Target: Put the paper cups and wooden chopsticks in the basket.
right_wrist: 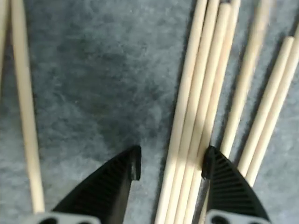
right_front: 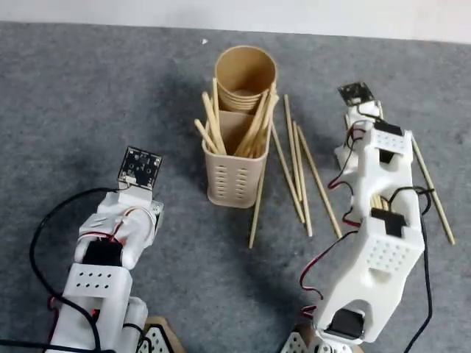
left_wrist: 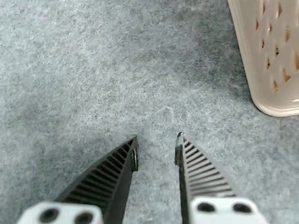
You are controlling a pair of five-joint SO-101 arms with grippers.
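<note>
the right gripper (right_wrist: 171, 161) is hanging low over the loose chopsticks (right_wrist: 198, 107) on the counter (right_front: 88, 95), fingers spread and straddling four of them, ready for a pinch. the left gripper (left_wrist: 156, 148) is hovering, fingers spread, over bare counter beside the basket (right_front: 234, 180), which is holding the paper cups (right_front: 245, 73) and the standing chopsticks (right_front: 213, 125).

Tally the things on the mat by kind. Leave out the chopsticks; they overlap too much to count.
basket: 1
stack of paper cups, standing in the basket: 1
Robot arms: 2, the left arm and the right arm
Total: 4
</note>
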